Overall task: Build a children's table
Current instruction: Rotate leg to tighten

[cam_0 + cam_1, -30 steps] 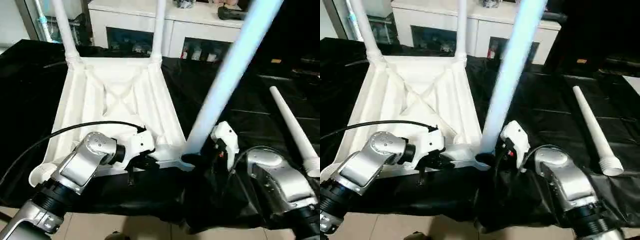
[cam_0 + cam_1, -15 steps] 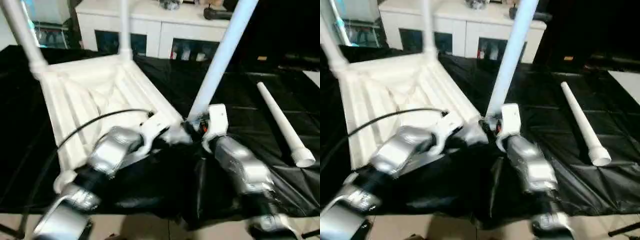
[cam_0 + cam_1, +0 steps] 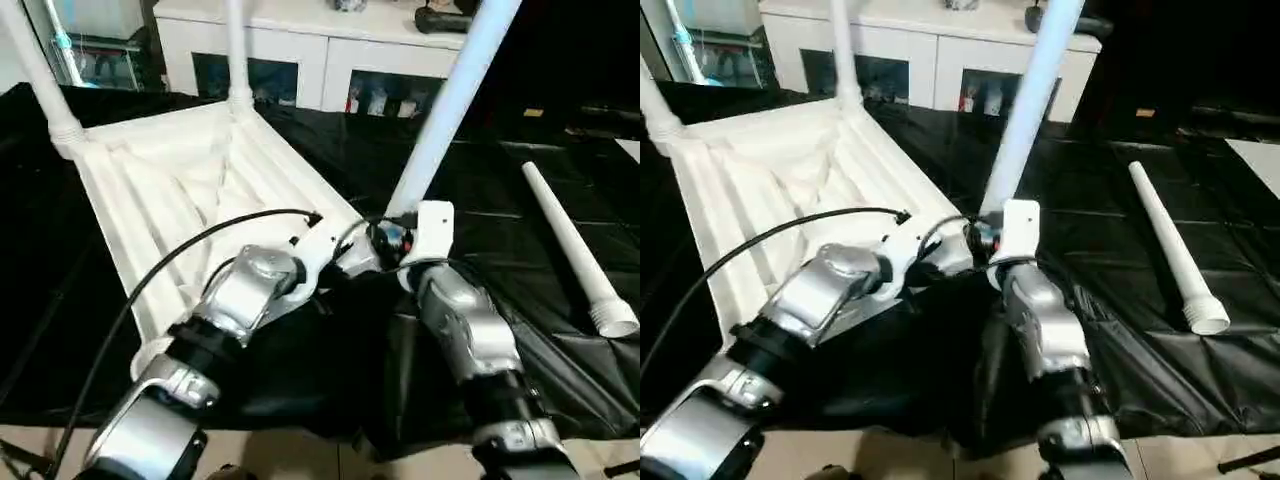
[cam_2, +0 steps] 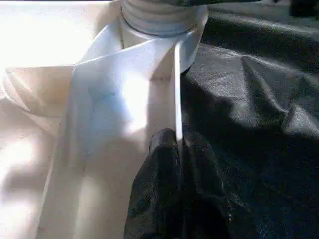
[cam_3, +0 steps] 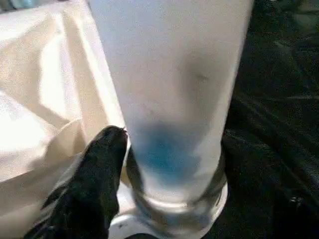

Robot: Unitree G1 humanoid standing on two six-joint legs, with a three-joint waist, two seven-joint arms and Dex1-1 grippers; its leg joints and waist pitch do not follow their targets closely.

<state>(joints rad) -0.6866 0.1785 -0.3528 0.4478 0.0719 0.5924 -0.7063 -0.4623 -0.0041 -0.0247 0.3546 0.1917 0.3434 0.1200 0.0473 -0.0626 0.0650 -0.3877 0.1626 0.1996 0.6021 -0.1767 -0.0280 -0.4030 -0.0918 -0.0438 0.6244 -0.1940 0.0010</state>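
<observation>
Lying upside down on the black sheet (image 3: 470, 190), the tabletop (image 3: 180, 200) shows us its ribbed underside, and we take it as our landmark. Two legs (image 3: 237, 50) stand in its far corner sockets. A third leg (image 3: 450, 100) rises, leaning, from the near corner socket on our right side. The fourth leg (image 3: 575, 250) lies loose on the sheet, well apart from the tabletop, off its right edge.

Our left gripper (image 4: 174, 164) sits at the tabletop's near right corner, just beside the third leg's socket; its black fingers are pressed together over a thin upright rim of the tabletop. Our right gripper (image 3: 385, 240) is at the base of the third leg. In the right wrist view one black finger (image 5: 94, 184) lies against the leg just above the socket collar; we cannot tell where the other finger is, so we cannot tell whether the leg is gripped.

Beyond the tabletop's far edge stands a white cabinet (image 3: 330, 60).
</observation>
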